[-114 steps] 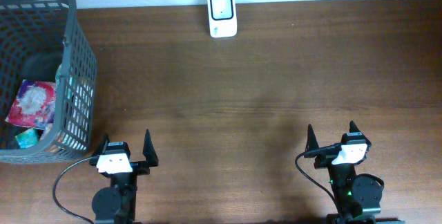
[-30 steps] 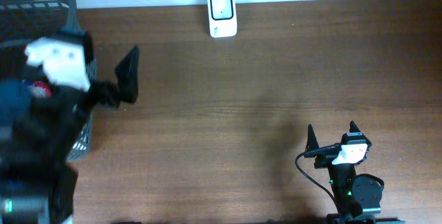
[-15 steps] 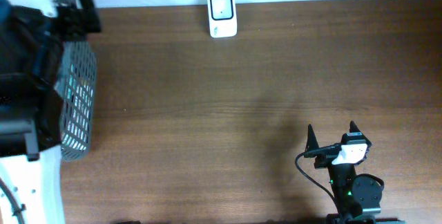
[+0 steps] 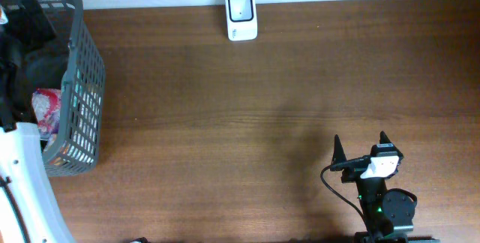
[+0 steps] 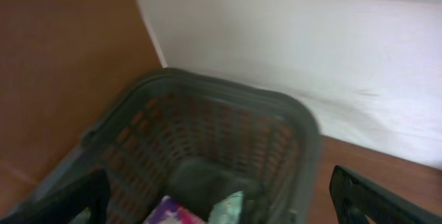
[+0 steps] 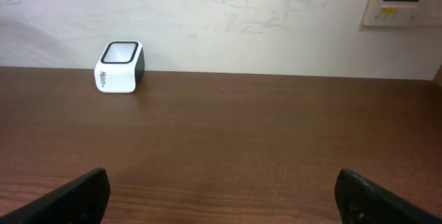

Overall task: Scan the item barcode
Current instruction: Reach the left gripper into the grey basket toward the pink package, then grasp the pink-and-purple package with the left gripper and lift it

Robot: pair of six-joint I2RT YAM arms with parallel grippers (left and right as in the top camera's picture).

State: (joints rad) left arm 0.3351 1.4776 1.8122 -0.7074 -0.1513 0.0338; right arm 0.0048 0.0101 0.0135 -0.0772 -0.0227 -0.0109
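Hovering my left gripper, fingers spread wide and empty, over the grey mesh basket, I aim for the pink packet lying inside, bound for the white barcode scanner across the table, while my right gripper rests, equally wide.

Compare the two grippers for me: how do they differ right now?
The left gripper hangs over the basket, aimed at the packets inside; the right gripper sits low at the near edge of the table, facing the scanner. Both are open and empty.
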